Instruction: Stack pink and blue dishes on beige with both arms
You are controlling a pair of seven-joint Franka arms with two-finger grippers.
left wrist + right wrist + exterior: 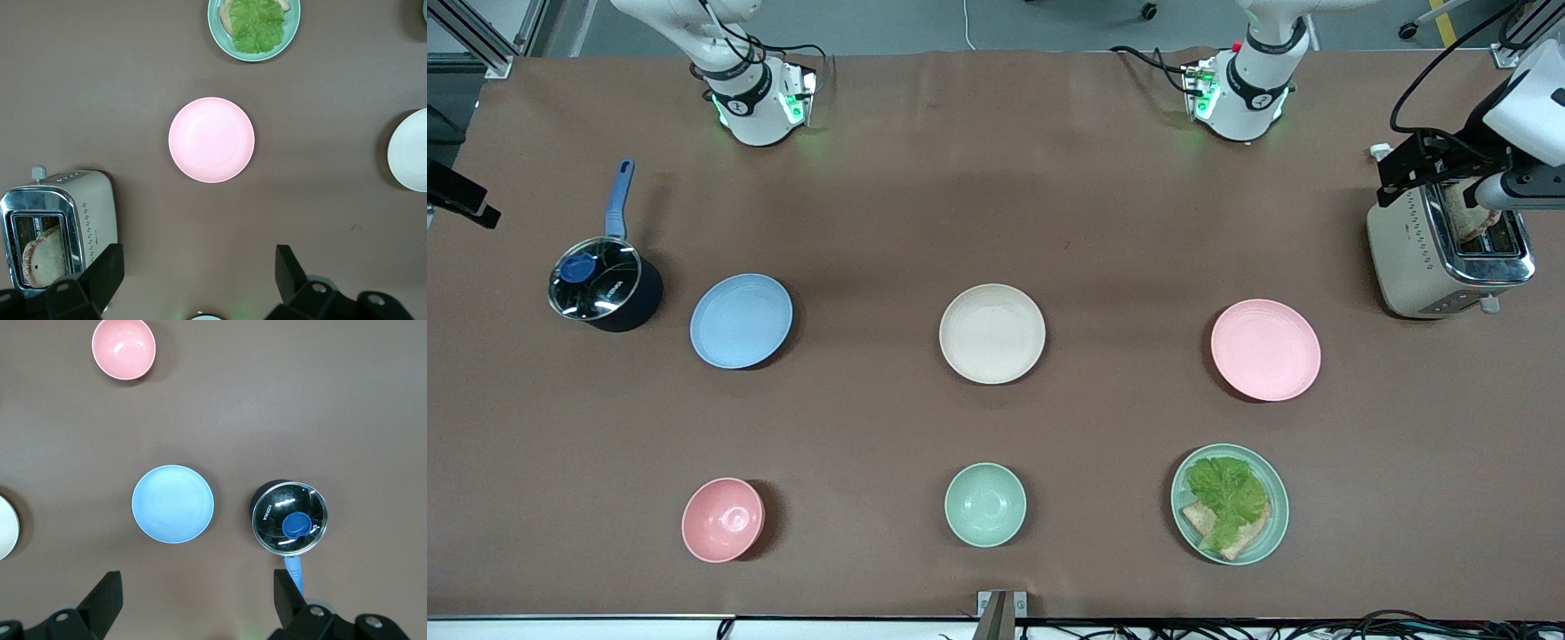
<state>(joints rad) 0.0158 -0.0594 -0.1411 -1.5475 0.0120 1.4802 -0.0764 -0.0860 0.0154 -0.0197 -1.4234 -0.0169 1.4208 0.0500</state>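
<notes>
The cream-beige plate point(992, 333) lies in the middle of the table. The pale blue plate point(741, 320) lies toward the right arm's end and the pale pink plate point(1265, 349) toward the left arm's end, all in one row. My left gripper point(198, 257) hangs high over bare table between its base and the pink plate point(211, 139), open and empty. High above the table near the blue plate point(173, 504), my right gripper point(197, 580) is also open with nothing in it. Nothing rests on any of the three plates.
A lidded dark pot point(605, 284) with a blue handle stands beside the blue plate. A toaster point(1440, 258) holding bread stands at the left arm's end. Nearer the camera sit a pink bowl point(723, 519), a mint bowl point(985, 504) and a mint plate point(1271, 537) with lettuce and bread.
</notes>
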